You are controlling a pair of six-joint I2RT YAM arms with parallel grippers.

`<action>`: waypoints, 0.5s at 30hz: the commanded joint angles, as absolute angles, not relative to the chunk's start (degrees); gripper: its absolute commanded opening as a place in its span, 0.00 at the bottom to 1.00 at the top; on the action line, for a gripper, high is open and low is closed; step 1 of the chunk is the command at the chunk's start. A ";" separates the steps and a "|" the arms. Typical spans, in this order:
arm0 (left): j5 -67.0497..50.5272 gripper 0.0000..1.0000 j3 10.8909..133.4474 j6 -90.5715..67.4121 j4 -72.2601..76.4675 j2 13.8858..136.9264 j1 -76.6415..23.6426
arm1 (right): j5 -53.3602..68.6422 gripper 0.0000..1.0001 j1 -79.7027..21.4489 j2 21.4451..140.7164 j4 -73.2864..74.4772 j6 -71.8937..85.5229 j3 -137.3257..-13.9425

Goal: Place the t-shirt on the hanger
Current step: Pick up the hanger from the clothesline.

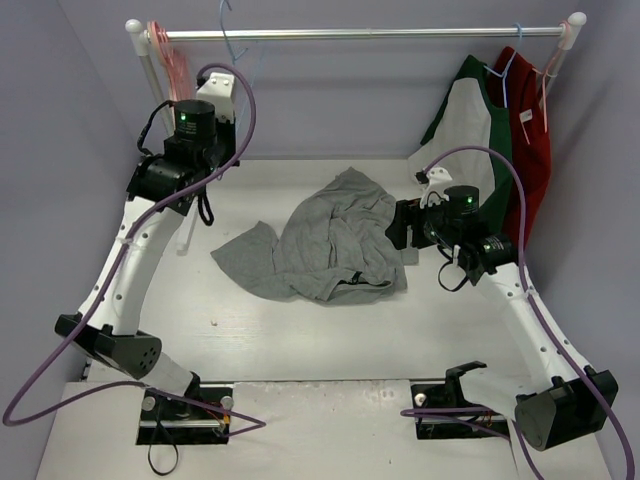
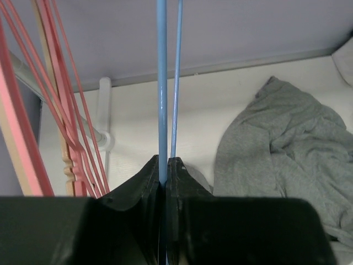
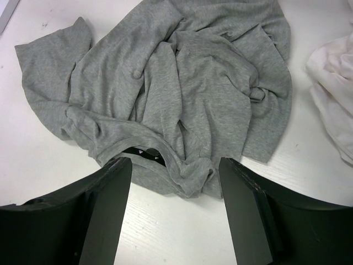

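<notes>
The heather-grey t-shirt [image 1: 330, 240] lies crumpled on the white table [image 1: 300, 340]; its collar faces the near edge in the right wrist view [image 3: 182, 83]. The thin light-blue hanger [image 1: 238, 55] is lifted off the rail at the back left. My left gripper [image 2: 164, 163] is up by the rail [image 1: 215, 100] and shut on the hanger's blue wire [image 2: 161, 83]. My right gripper [image 3: 174, 160] is open and empty, well above the table, at the shirt's right side [image 1: 400, 225]. The shirt also shows in the left wrist view [image 2: 287, 138].
A metal rail [image 1: 360, 33] spans the back. Pink hangers [image 1: 170, 60] hang at its left end, close beside my left gripper [image 2: 55, 83]. A white-and-green shirt [image 1: 470, 130] and a red garment [image 1: 530, 130] hang at the right; white cloth [image 3: 333, 72] lies near the t-shirt.
</notes>
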State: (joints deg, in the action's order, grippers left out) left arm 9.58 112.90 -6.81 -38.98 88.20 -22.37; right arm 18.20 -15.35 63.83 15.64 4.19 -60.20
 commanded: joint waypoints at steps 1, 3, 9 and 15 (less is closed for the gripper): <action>4.93 0.00 109.35 -4.93 -34.54 83.33 -22.06 | 16.61 0.66 -15.29 61.79 13.36 3.34 -60.47; 3.87 0.00 105.23 -4.22 -33.75 80.43 -22.06 | 16.09 0.66 -15.29 61.79 13.36 3.16 -60.03; -1.04 0.00 97.41 -1.76 -34.01 74.01 -22.06 | 15.82 0.65 -15.29 62.66 13.27 3.25 -58.98; -13.25 0.00 84.39 -1.05 -34.98 65.14 -22.24 | 14.24 0.58 -15.64 65.64 15.81 6.33 -58.45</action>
